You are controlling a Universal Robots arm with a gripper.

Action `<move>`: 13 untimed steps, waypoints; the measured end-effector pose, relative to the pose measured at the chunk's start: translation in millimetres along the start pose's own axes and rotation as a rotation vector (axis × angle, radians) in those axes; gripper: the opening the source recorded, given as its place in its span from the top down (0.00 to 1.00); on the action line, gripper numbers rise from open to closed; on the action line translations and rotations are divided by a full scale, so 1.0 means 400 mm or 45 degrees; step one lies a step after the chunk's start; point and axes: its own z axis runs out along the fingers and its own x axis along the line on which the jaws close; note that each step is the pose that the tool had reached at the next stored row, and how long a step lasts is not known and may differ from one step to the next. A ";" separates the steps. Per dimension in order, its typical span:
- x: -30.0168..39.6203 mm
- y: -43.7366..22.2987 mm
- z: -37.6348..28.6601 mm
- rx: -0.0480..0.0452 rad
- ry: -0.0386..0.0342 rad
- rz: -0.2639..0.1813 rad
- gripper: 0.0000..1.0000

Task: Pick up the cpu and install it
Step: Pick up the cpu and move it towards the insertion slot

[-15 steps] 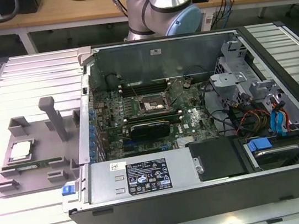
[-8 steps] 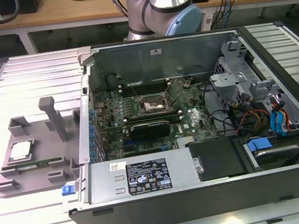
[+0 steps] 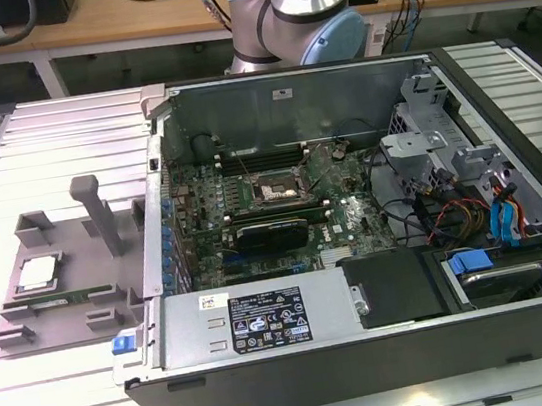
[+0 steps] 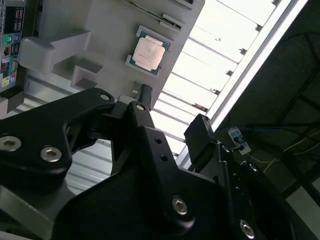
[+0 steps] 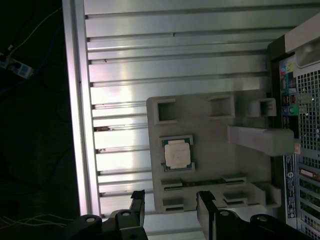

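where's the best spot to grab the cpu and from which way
Likely by two opposite edges, coming straight down from above. The cpu lies flat, metal plate up, seated in a shallow pocket of the grey holder, so nothing can slide in from the side.

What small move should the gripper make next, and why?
Probably centre the gripper over the cpu, then descend. The cpu lies untouched in its grey holder. In the first wrist view, the gripper is open, holds nothing and is clear of the cpu.
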 end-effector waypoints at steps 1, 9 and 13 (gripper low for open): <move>0.000 0.000 0.002 0.000 -0.0001 0.000 0.46; 0.000 0.000 0.013 0.000 -0.0001 0.000 0.46; 0.001 0.001 0.022 0.000 0.0001 0.000 0.46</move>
